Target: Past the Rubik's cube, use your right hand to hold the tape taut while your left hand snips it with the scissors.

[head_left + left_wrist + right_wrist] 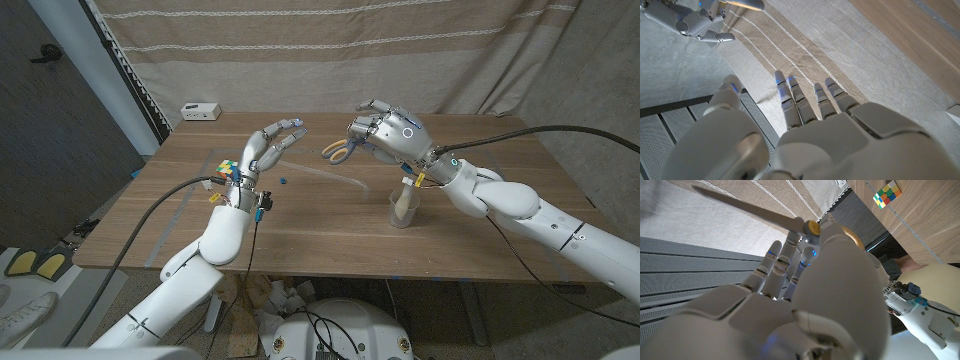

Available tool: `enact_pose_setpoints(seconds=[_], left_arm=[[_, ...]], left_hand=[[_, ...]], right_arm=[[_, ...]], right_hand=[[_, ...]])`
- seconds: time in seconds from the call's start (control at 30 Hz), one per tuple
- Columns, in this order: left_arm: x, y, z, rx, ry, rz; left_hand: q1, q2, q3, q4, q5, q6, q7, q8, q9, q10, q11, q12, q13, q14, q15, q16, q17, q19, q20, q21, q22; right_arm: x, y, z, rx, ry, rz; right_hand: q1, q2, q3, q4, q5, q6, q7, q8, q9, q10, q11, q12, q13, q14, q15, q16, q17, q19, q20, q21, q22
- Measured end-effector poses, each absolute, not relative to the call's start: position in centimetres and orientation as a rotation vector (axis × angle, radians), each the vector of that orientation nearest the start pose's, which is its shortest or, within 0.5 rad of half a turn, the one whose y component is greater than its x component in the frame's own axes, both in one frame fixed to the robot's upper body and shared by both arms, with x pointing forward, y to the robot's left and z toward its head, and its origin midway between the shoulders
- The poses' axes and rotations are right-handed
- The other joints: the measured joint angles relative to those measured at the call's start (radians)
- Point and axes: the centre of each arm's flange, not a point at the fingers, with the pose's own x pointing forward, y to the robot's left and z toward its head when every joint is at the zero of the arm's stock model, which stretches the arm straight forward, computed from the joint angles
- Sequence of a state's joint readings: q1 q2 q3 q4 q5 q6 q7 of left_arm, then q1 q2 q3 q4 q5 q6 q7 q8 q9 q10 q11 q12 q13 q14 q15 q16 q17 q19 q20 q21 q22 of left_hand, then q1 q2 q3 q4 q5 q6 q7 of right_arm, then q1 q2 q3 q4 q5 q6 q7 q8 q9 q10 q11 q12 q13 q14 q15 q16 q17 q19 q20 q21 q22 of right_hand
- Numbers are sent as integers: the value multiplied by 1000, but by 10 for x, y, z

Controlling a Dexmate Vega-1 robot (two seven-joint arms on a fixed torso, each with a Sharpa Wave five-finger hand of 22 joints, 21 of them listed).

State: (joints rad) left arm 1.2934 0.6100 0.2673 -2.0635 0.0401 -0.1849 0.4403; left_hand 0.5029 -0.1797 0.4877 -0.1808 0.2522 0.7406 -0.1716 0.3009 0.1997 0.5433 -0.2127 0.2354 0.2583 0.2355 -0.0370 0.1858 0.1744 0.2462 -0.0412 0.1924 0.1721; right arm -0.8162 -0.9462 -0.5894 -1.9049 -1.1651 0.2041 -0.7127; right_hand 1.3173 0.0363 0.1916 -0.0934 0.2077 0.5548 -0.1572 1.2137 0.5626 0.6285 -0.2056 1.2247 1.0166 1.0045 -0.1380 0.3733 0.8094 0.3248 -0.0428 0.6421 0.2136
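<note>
My right hand is raised over the middle back of the table and grips the scissors near the pivot, their yellow-orange handles sticking out free. The right wrist view shows the grey blade and yellow pivot reaching out past that hand. My left hand is lifted with its fingers spread and holds nothing. The Rubik's cube sits on the table just behind the left wrist, partly hidden by it. A faint pale strip, perhaps the tape, lies on the wood between the hands. The left wrist view has the spread left hand and the right hand beyond it.
A clear cup with a white-capped bottle in it stands under my right forearm. A small blue bit lies near the cube. A white box sits at the back left corner. A curtain hangs behind the table.
</note>
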Motion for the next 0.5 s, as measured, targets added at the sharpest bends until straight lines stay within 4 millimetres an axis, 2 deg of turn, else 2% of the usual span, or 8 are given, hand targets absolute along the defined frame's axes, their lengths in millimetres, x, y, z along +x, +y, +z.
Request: enact_pose_setpoints(seconds=[0.13,0.23,0.5], left_arm=[[468,214,-17,406,-943,31],[466,213,-17,410,-937,33],[463,212,-18,438,-916,32]], left_hand=[[20,0,-3,3,0,37,14,7,-4,-10,0,0,0,-11,-1,0,0,0,0,0,3],[32,1,-7,1,0,25,35,2,-5,-26,1,-8,0,-25,0,0,0,0,0,0,3],[58,3,-13,4,0,22,59,-6,-2,-71,11,-21,4,-57,-4,-5,0,-18,0,-4,3]], right_arm=[[474,-167,38,-1682,-1739,-229],[473,-167,39,-1686,-1745,-231],[472,-166,40,-1689,-1762,-234]], right_hand=[[0,0,0,0,3,0,0,5,0,-6,6,0,-3,0,0,-2,4,-2,-2,3,0],[0,0,0,0,4,0,0,5,-1,-6,6,0,-3,0,0,-8,4,-9,2,9,0],[0,0,0,0,4,-2,2,11,-4,-5,6,0,-3,2,-1,-10,8,-9,2,16,0]])
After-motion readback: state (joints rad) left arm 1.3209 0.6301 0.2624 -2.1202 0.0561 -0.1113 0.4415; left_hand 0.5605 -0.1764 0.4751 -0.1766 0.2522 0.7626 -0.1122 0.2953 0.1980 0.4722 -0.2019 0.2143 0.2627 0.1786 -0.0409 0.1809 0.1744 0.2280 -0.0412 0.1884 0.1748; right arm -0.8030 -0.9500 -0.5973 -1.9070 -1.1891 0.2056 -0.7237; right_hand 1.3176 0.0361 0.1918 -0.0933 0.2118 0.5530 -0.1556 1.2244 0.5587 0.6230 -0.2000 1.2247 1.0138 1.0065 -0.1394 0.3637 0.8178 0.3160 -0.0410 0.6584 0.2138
